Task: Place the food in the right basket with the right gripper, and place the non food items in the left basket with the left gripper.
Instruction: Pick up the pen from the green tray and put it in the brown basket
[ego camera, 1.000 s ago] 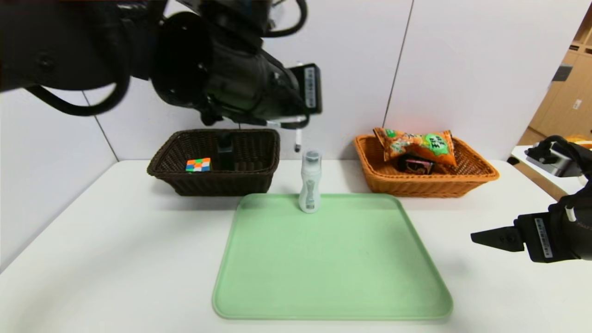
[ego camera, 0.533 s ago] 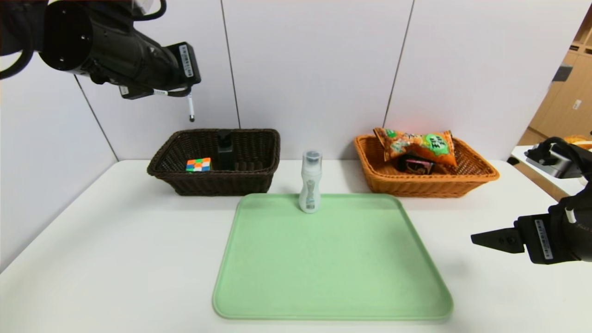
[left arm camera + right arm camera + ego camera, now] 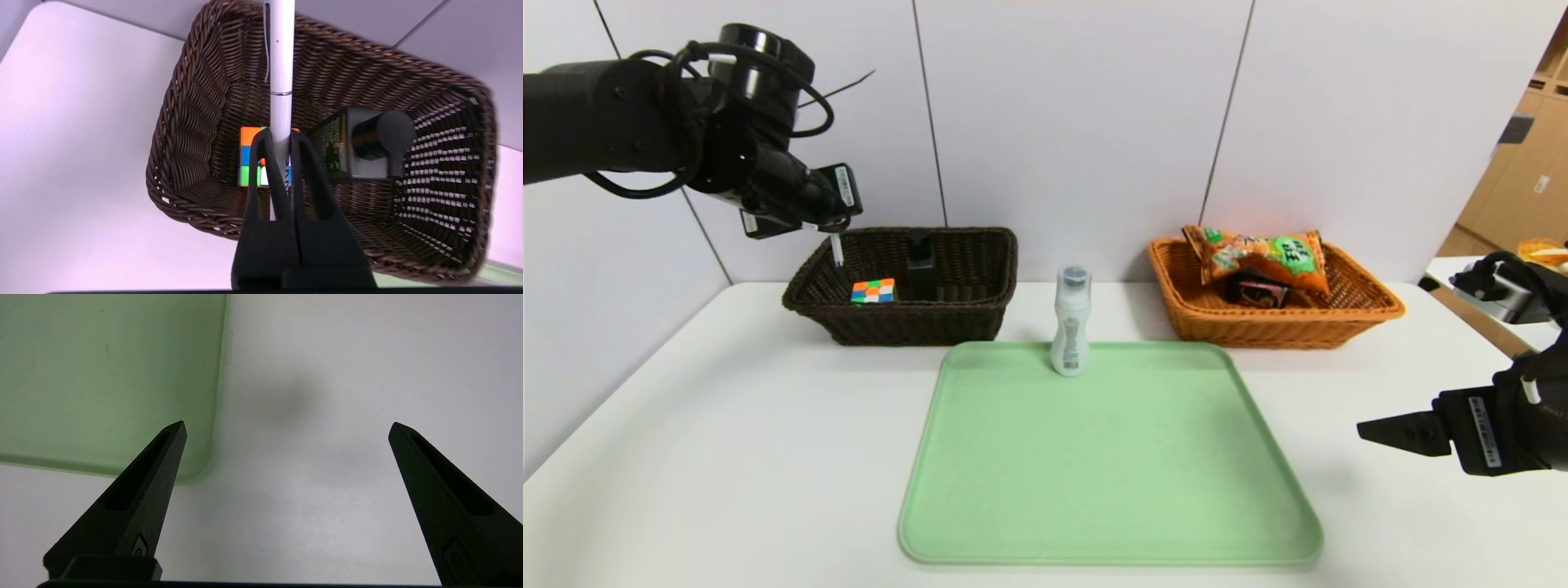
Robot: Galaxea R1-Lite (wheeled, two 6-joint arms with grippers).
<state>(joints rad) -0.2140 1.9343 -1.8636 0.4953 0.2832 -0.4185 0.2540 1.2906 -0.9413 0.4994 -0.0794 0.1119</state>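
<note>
The left pincer (image 3: pixel 278 139) is clenched on a white pen (image 3: pixel 281 61), which hangs tip-down over the left end of the dark basket (image 3: pixel 882 322). In the left wrist view the pen's tip points into the basket, above a colourful puzzle cube (image 3: pixel 250 161) lying on the basket floor. Just beside the cube stands a black pump bottle (image 3: pixel 363 149). The basket sits at the back left of the white counter (image 3: pixel 727 441).

The right pincer (image 3: pixel 286 428) is released, its fingers spread wide, low over bare counter just off the right edge of the green tray (image 3: pixel 1111 523). A clear bottle (image 3: pixel 1071 322) stands upright at the tray's far edge, between the two baskets. The orange basket (image 3: pixel 1339 318), back right, holds a snack bag (image 3: pixel 1258 255) lying on a dark packet (image 3: pixel 1256 290).
</note>
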